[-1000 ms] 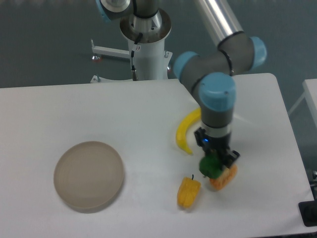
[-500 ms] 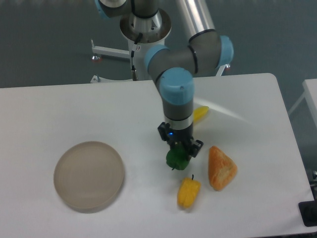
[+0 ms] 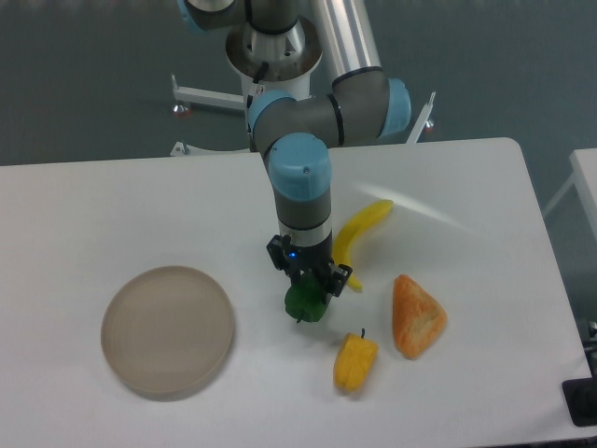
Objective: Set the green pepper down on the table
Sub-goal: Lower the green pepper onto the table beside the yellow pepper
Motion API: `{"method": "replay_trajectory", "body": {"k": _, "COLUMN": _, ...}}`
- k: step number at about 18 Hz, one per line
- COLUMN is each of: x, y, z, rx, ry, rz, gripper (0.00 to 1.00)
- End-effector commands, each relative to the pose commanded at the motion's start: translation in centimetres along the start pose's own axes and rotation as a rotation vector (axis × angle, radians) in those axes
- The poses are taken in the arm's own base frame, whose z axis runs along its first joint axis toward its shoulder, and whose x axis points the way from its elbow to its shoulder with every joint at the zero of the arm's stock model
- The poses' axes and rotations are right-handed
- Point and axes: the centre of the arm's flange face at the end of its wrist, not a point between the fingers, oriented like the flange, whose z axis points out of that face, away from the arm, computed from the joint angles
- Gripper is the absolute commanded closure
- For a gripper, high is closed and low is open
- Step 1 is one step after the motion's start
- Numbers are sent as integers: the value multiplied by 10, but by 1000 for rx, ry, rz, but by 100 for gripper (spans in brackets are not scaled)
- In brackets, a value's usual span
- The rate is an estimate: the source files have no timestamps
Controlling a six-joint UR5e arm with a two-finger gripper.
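Holding the green pepper [image 3: 304,301] tight, the claw [image 3: 308,289] points straight down over the white bench [image 3: 112,205].

The claw's two fingers are closed on the pepper's top. The pepper is near the middle of the bench; whether it touches cannot be told. A yellow pepper [image 3: 355,362] and an orange wedge [image 3: 418,315] lie near, a banana [image 3: 359,231] behind, a round plate [image 3: 167,329] well apart.
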Motion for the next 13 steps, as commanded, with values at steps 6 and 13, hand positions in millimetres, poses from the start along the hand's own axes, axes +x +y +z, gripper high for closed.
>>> {"method": "replay_trajectory", "body": {"k": 6, "x": 9, "y": -2, "z": 11, "rx": 17, "ry": 48, "rz": -35, "gripper": 59}}
{"method": "replay_trajectory", "body": {"k": 13, "x": 11, "y": -2, "z": 18, "rx": 32, "ry": 78, "rz": -27, "gripper": 58}}
